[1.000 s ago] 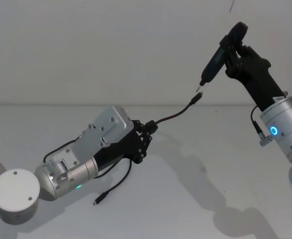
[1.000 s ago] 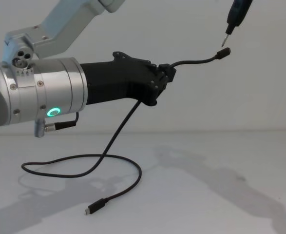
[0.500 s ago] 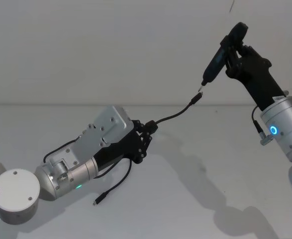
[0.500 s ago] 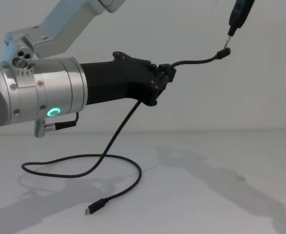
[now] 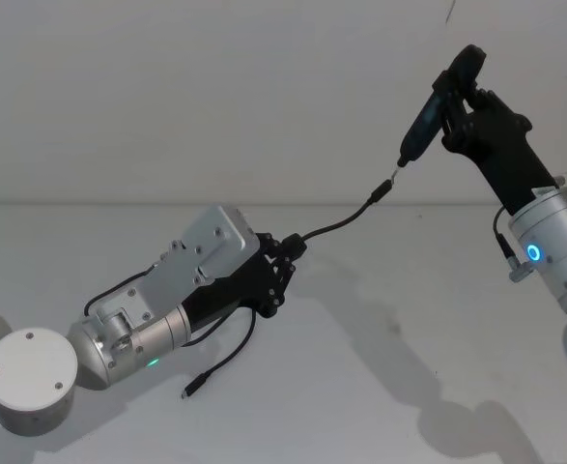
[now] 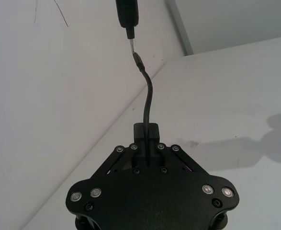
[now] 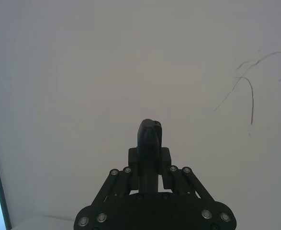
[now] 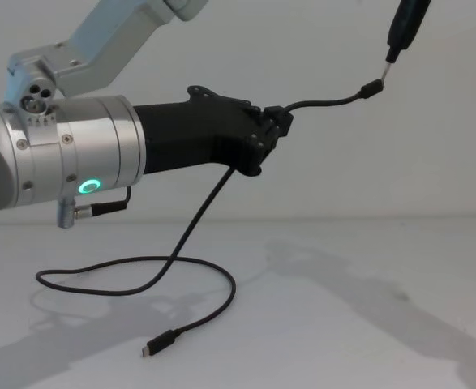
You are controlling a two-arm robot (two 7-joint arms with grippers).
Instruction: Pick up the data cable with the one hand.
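My left gripper point(image 5: 288, 249) is held above the table, shut on the data cable point(image 5: 341, 224) a short way from one end. That short end arches up to a small plug point(image 8: 372, 87). The long black remainder point(image 8: 189, 235) hangs down, loops over the table and ends in a second plug point(image 8: 155, 347). In the left wrist view the cable point(image 6: 147, 96) rises straight out of the shut gripper point(image 6: 146, 130). My right gripper point(image 5: 462, 92) is raised at the right, shut on a slim black tool point(image 5: 436, 106) whose metal tip sits just above the upper plug.
The white table point(image 5: 380, 387) lies under both arms, with a plain white wall point(image 5: 215, 97) behind it. The tool point(image 8: 405, 24) enters the chest view at the upper right. In the right wrist view the tool point(image 7: 150, 136) stands between the fingers against the wall.
The right gripper and its tool have shifted slightly to the right, the tip staying close to the upper plug. The left gripper and the cable have not moved.
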